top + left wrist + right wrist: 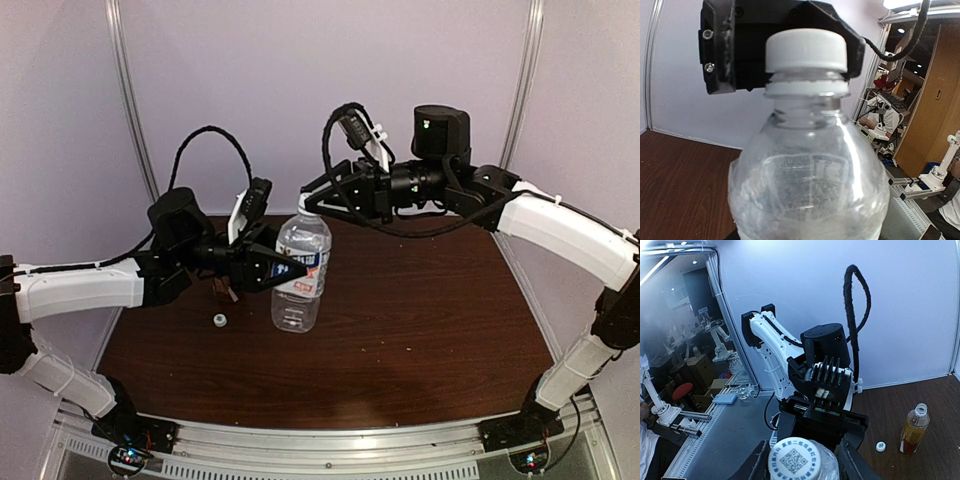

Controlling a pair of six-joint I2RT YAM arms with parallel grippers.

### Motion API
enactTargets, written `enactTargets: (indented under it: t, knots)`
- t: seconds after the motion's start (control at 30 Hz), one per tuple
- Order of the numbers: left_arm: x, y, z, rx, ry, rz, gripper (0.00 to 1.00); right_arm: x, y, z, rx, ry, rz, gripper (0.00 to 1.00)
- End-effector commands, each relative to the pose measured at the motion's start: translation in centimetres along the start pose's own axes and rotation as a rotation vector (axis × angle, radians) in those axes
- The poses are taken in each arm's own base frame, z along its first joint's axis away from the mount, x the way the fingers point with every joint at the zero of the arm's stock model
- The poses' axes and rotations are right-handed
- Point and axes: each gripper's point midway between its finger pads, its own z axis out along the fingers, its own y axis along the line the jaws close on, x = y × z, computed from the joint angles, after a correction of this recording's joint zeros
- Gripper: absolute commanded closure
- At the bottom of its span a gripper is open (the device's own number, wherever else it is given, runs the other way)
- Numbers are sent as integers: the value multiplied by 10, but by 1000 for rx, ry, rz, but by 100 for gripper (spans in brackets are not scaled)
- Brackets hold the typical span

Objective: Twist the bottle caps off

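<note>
The left hand (292, 270) is clamped round the middle of the clear plastic bottle with a white-and-blue label (300, 300). This bottle is held roughly upright above the dark brown wooden counter (420, 330), with its round white plastic screw cap (806, 50) on the neck. The right hand (308, 202) sits over that cap with a finger on either side, though I cannot tell whether they press on it. To the left, a second small white cap (219, 320) lies loose on the counter near the uncapped small plastic bottle of amber-brown liquid (913, 431).

table (420, 320): dark wood | standing: open amber bottle (913, 430) | held in the air: capped clear bottle (300, 270) | lying: white cap (219, 320) near amber bottle
</note>
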Motion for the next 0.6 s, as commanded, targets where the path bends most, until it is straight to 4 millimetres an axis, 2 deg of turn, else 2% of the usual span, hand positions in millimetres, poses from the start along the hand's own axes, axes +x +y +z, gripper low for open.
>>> enactTargets:
  t: [0.0, 0.37, 0.57]
  knots:
    - [-25, -5, 0, -33, -50, 142, 64, -7, -24, -9, 181, -5, 53, 50]
    - [-26, 35, -6, -265, -35, 139, 66, -29, -27, -24, 311, -69, 130, 19]
    - [-28, 49, -11, -355, -43, 141, 67, -37, -44, -30, 457, -89, 176, 13]
